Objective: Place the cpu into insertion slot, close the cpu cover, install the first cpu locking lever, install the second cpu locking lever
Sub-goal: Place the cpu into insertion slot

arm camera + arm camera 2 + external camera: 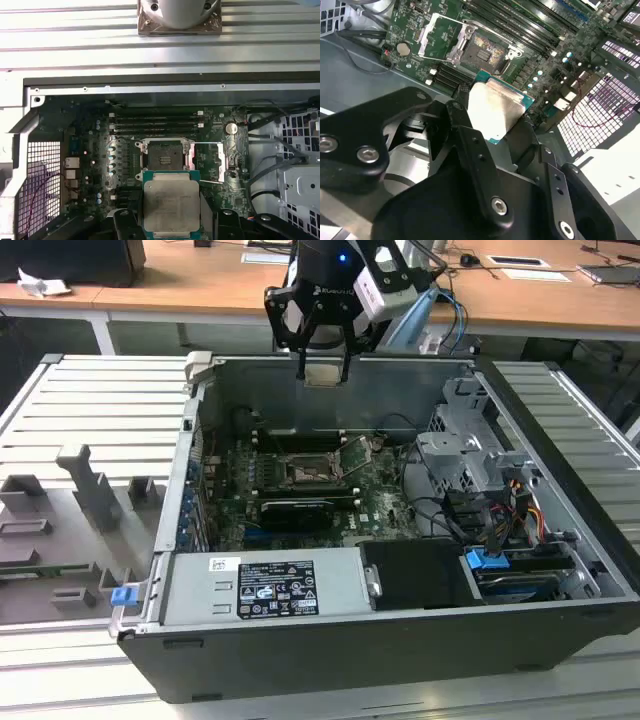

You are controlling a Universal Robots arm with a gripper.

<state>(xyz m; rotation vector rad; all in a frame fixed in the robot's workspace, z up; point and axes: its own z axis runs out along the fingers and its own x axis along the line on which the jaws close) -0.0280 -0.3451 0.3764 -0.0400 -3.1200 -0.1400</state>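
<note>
Exterior view: I log my pincer [322, 368] above the rear wall of the open computer case [300, 660], clamped on the cpu [321, 374]. The insertion slot [307, 472] sits uncovered on the green motherboard [385, 505], well below.

Second wrist view: I note the cpu [495, 110], silvery face up, pinched between black fingers [462, 125]. The insertion slot [485, 52] lies beyond it, with the cpu cover [437, 35] swung open beside it.

First wrist view: the cpu [171, 205] is apart from the insertion slot [164, 156]. The cpu cover [212, 160] is folded out alongside the slot.
</note>
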